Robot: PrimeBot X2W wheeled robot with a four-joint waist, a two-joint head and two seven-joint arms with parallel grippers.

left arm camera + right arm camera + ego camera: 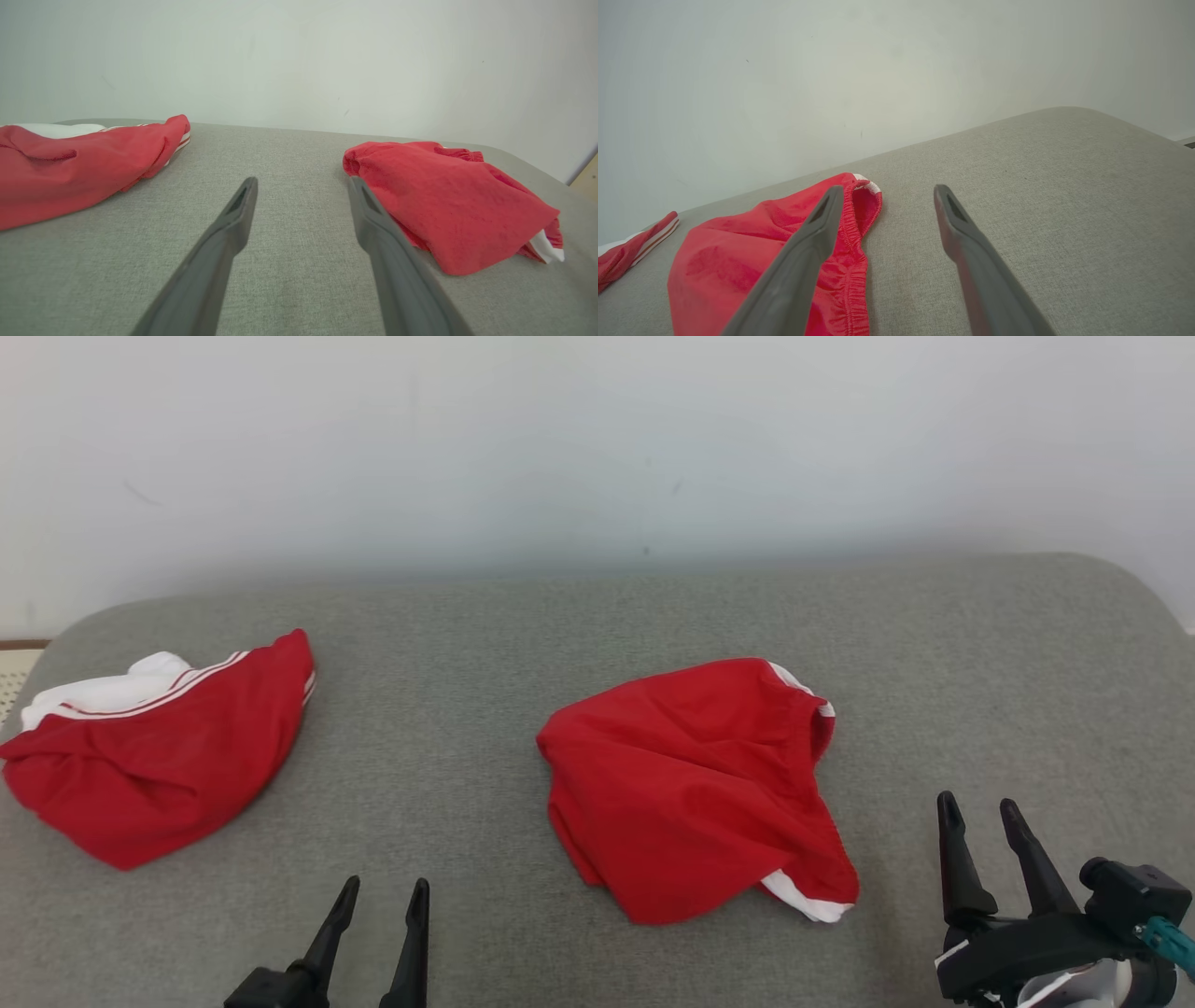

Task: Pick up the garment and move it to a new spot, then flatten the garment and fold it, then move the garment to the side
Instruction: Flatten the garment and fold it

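Pincers: left pincer (387, 887) and right pincer (978, 803) both stand with fingers spread wide and hold nothing, poised over the near edge of the cloth-covered counter (448, 709). Garment (691, 784): a crumpled red piece with white trim, lying on the counter near its middle, ahead of the robot and between the two pincers, touching neither. It lies forward and to the right of the left pincer, and forward and to the left of the right pincer. The right pincer appears the nearer. Its wrist view places the gathered waistband (852, 233) just beside its left finger, whereas the left wrist view shows nearly the whole garment past the right finger. Long axis: judged to run from the far edge toward the near right corner, where a white hem (808, 901) shows, so roughly away from the robot and slanted slightly right; the creasing makes this uncertain. Second garment (159, 756): red and white, at the far left of the counter, well apart from the first. Stage, as judged: the pick-up has not begun, and a reach by the right arm toward the waistband side looks the shortest approach.
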